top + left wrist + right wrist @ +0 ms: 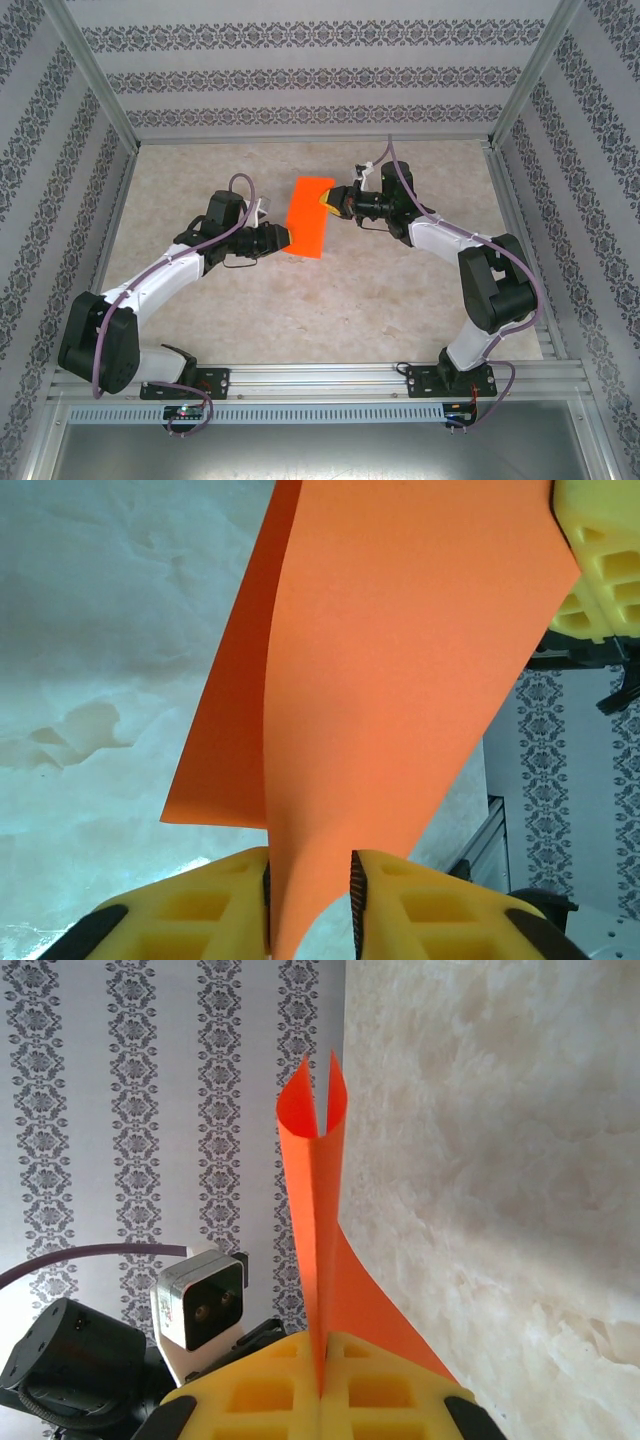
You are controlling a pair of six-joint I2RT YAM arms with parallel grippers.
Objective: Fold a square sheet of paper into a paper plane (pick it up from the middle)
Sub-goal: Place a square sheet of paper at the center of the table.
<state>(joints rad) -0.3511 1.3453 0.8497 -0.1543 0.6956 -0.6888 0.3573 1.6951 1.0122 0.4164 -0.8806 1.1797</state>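
Above the mottled desk (pixel 380 300), the square sheet of paper (pixel 309 217) hangs doubled, smooth orange. Right wrist view: right pincer (pixel 322 1355) clamped tight on both leaves. Left wrist view: left pincer (pixel 310 885) narrowly parted, straddling the edge.

Pale, marbled beige table (pixel 330 300) — aluminium rail (pixel 320 378) along its near edge

Square sheet of paper (pixel 310 217): bright orange-red, plain, unmarked, doubled over into 2 layers. Hangs in mid-air, mid-workspace. Layers curve & splay apart at one end.
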